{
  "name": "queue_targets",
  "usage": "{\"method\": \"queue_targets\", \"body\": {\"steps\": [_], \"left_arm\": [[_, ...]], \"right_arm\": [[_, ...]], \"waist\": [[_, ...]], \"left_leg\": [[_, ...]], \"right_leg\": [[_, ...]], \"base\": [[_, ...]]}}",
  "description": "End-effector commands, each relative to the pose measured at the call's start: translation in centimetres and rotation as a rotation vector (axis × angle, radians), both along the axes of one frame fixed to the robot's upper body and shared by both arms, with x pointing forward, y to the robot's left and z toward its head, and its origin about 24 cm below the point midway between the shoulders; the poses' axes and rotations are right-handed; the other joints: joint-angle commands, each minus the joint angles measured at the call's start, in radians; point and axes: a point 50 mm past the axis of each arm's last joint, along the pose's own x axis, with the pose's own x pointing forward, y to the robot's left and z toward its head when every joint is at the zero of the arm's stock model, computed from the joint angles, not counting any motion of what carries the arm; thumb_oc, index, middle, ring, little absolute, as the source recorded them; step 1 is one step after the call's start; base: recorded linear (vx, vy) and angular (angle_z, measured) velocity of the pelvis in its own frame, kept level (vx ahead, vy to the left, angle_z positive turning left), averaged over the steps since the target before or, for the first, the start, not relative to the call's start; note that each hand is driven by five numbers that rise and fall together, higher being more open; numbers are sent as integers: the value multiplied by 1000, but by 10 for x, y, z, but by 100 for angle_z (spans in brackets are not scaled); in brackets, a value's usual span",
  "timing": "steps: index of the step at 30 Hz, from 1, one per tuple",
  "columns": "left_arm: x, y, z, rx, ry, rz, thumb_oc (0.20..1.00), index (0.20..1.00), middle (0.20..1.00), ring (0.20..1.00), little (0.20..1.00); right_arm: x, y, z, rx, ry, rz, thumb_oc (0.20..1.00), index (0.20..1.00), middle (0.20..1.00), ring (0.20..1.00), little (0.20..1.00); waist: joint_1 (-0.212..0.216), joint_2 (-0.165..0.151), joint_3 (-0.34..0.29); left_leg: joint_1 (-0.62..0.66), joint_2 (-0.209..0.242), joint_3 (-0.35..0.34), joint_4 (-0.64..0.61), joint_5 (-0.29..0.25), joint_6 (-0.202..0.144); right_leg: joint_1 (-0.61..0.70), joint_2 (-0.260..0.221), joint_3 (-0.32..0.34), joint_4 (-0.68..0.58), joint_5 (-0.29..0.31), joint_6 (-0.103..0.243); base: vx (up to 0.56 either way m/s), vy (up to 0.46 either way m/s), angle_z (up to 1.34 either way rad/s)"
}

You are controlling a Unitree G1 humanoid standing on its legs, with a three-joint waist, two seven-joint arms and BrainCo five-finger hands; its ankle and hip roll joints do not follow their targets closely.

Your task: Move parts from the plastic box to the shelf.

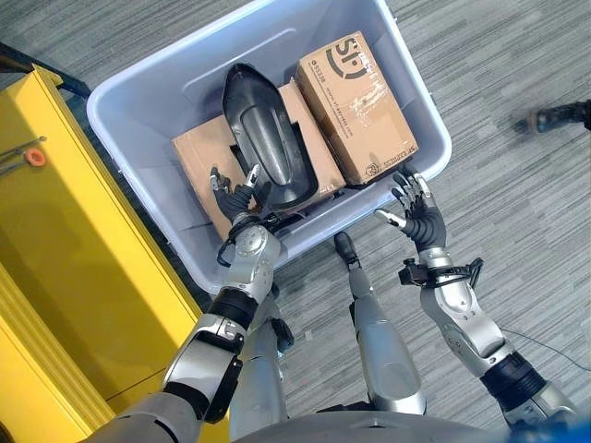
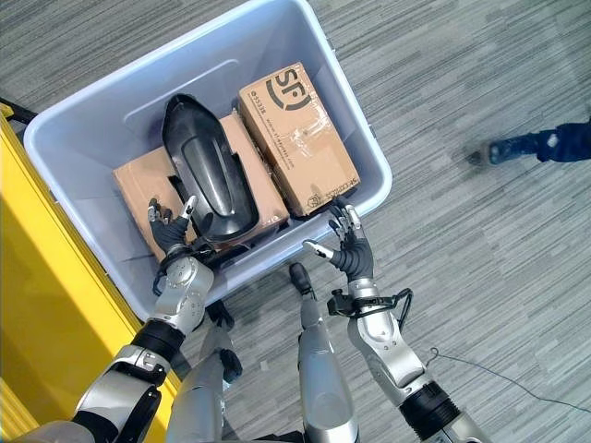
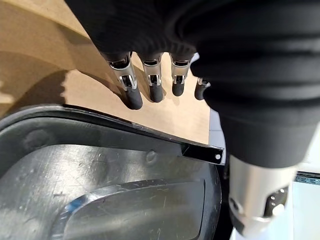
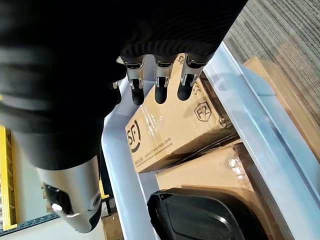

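Right now the black moulded part lies in the plastic box, resting across a flat cardboard box, with a second cardboard box leaning just beside it toward your right hand's side. Your left hand is inside the tub at the part's near end, fingers straight and apart, tips over the flat cardboard just beside the part's thin black rim; the thumb stands on the other side of that rim. It grips nothing yet. Your right hand hovers at the tub's near wall, fingers spread and relaxed, empty, with the taller carton just beyond its fingertips.

The step in hand looks like taking hold of the black part. To do it well, slide the left fingers under the rim where it overhangs the cardboard and close the thumb over the top; the shell is long and probably awkward from one end, so bring the right hand over the wall to steady its far side before you lift.

Mind the edges: the tub wall sits close beneath both wrists, and the carton crowds the part on the right. Lift straight up to clear them. The yellow shelf stands close beyond your left arm; open carpet lies past your right hand.
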Motion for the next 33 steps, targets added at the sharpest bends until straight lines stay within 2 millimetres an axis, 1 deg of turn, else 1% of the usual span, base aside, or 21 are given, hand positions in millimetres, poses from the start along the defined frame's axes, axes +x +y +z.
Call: {"method": "queue_targets", "body": {"steps": [1, 12, 13, 14, 23, 28, 33], "left_arm": [[16, -12, 17, 53, -31, -44, 1000, 1000, 1000, 1000, 1000], [23, -22, 22, 92, -22, -79, 1000, 1000, 1000, 1000, 1000], [24, -23, 22, 94, -13, -79, 1000, 1000, 1000, 1000, 1000], [24, -22, 21, 97, -9, -80, 1000, 1000, 1000, 1000, 1000], [28, -25, 19, 114, 26, -85, 1000, 1000, 1000, 1000, 1000], [30, -26, 14, 112, 62, -80, 1000, 1000, 1000, 1000, 1000], [31, -23, 11, 103, 84, -72, 1000, 1000, 1000, 1000, 1000]], "right_arm": [[-3, -11, 23, -2, -125, -11, 1000, 1000, 1000, 1000, 1000], [-1, -8, 25, -3, -134, 0, 1000, 1000, 1000, 1000, 1000], [-1, -8, 26, -5, -137, -2, 1000, 1000, 1000, 1000, 1000], [-1, -8, 25, -5, -136, 0, 1000, 1000, 1000, 1000, 1000], [-1, -8, 27, -8, -146, 9, 1000, 1000, 1000, 1000, 1000], [-1, -8, 28, -2, -151, 12, 1000, 1000, 1000, 1000, 1000], [-1, -7, 27, 2, -147, 15, 1000, 1000, 1000, 1000, 1000]], "waist": [[10, 1, -1], [-6, 0, 6], [-8, -1, 8], [-8, 7, 5], [-16, 7, 13], [-21, 8, 17], [-24, 8, 22]], "left_leg": [[206, 123, -38, 6, -41, -147], [206, 124, -23, 6, -43, -149], [203, 126, -20, 6, -42, -150], [216, 127, -21, 6, -72, -152], [211, 131, -12, 6, -71, -155], [207, 133, -6, 6, -71, -157], [203, 133, -2, 6, -74, -157]], "right_leg": [[-59, 1, -52, 82, 96, 49], [-82, 13, -33, 86, 101, 49], [-88, 17, -29, 89, 101, 48], [-80, 18, -31, 87, 76, 52], [-97, 30, -21, 89, 76, 52], [-113, 37, -15, 91, 77, 51], [-124, 42, -12, 94, 78, 51]], "base": [[5, 10, -7], [5, 2, -4], [94, 68, -5], [93, 71, -4], [12, 6, -4], [5, 3, -6], [3, -6, -2]]}}
